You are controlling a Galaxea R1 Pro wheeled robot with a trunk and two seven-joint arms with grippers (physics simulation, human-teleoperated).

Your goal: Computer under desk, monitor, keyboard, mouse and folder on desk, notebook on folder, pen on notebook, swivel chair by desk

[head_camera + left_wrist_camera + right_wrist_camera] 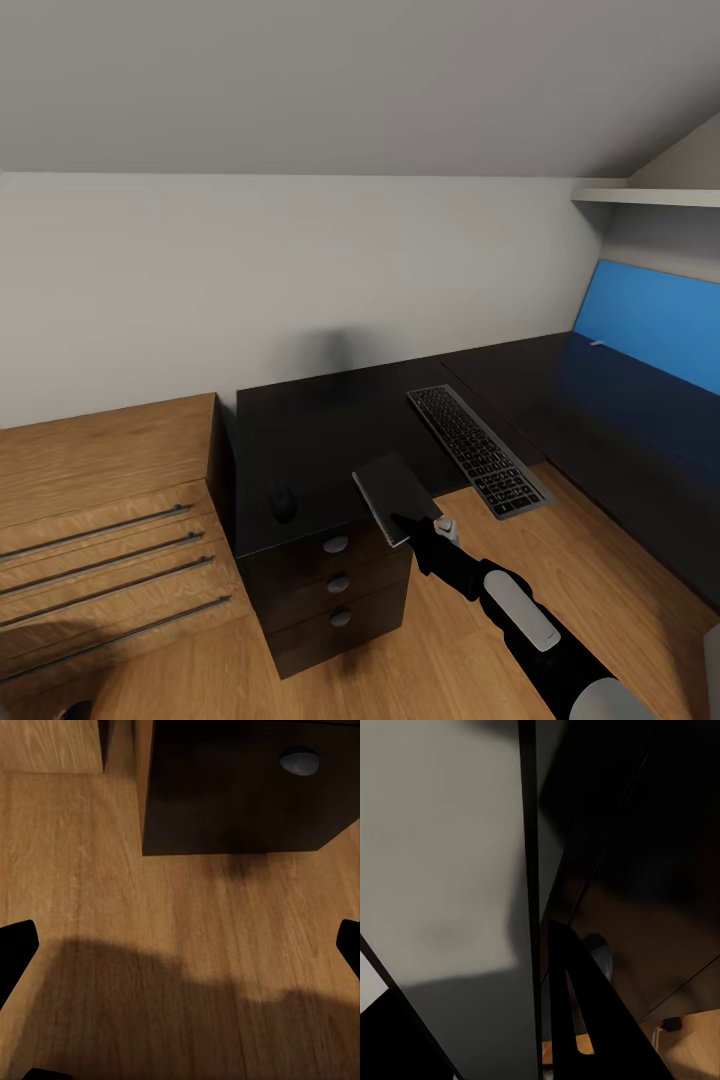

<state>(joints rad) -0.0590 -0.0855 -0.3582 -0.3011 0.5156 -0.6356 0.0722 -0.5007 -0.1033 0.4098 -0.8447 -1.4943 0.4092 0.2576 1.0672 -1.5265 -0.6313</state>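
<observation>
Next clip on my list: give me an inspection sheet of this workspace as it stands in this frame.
Surface: glossy black desk, mostly bare, meeting a second black run at the right.
Job's things: keyboard flat on the desk, its near end over the front edge; mouse near the desk's left front corner; notebook held tilted above the front edge.
Clutter: nothing seen.
Grippers: right gripper shut on the notebook; left gripper open over wood floor, holding nothing.
Cables: a white cord with a small black plug on the floor.
Surroundings: black drawer unit under the desk, oak drawers to its left, blue panel at the right, white shelf above it.
</observation>
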